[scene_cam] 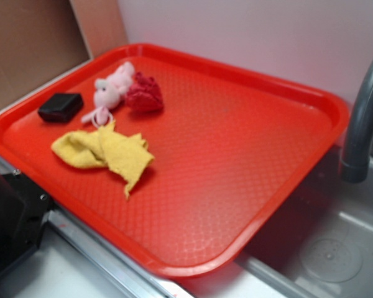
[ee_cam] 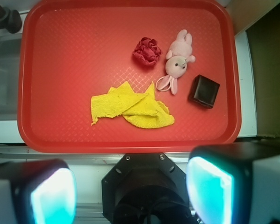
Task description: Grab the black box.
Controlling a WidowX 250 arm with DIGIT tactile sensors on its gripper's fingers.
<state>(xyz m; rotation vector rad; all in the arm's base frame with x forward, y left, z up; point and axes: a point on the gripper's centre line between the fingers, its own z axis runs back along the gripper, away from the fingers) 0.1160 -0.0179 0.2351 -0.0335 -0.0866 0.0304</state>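
Since the box (ee_cam: 204, 91) sits right up against the tray's (ee_cam: 130, 142) rim at one end, with the pink bunny (ee_cam: 179, 62) just beside it, the obvious risk is a sloppy descent: one finger lands on the rim or snags the bunny's loop instead of straddling the box. It also lies slightly rotated on the tray, so jaws that aren't lined up with its flat sides could just nudge it away. It's low and flat too, so there isn't much height to bite on.

The gripper (ee_cam: 130, 193) is spread wide, nothing between the pads, and hangs back off the tray edge, well apart from the box.

Materials-wise: the box is matte black, squarish, with rounded corners, and looks hard. The tray is glossy red plastic with a diamond-textured floor, probably slick. The bunny is soft plush, the red thing (ee_cam: 147, 51) next to it looks like a knitted bundle, and the yellow cloth (ee_cam: 130, 107) lies crumpled mid-tray, clear of the box.
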